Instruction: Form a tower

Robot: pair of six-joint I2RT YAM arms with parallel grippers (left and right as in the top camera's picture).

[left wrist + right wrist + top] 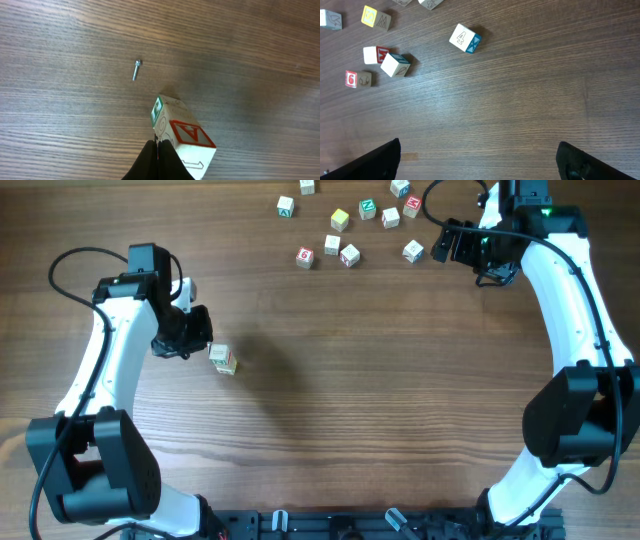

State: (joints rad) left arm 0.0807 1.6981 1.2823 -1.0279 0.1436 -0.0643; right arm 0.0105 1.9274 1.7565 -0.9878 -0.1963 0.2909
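Overhead: found tower (222, 359) standing on worktop (330, 400), left of centre, well apart from scatter of loose cubes (340, 219) along far edge. Logged L claw (200, 340) just beside tower on its far-left side, pressed together, pinching nothing. Placed R claw (442, 244) at far right, pointing toward loose cubes, near closest one, not touching. L wrist: saw tower (184, 137) close up, just past tips of L claw (157, 150); top face w/ red-framed A, green mark on a side face higher in frame, black outline drawing on lower face. Cannot tell no. of cubes in stack from this angle, nor whether tips touch it. Confirmed fingers (150, 167) shut tight, no gap, nothing between. Noted small screw (137, 69) lying on worktop (60, 100) beyond tower, apart from it. R wrist: found R claw (477, 145) spread wide, fingers (375, 160) at bottom corners of frame, bare worktop (520, 100) between, nothing held. Logged cube marked 4 (465, 39) w/ blue side ahead, set askew to wood grain. Further left, a cluster: white cube w/ teal side (395, 65) just beside cube w/ red mark (374, 54), cube marked 6 (357, 78) near both, yellow-faced cube (375, 17) higher in frame.
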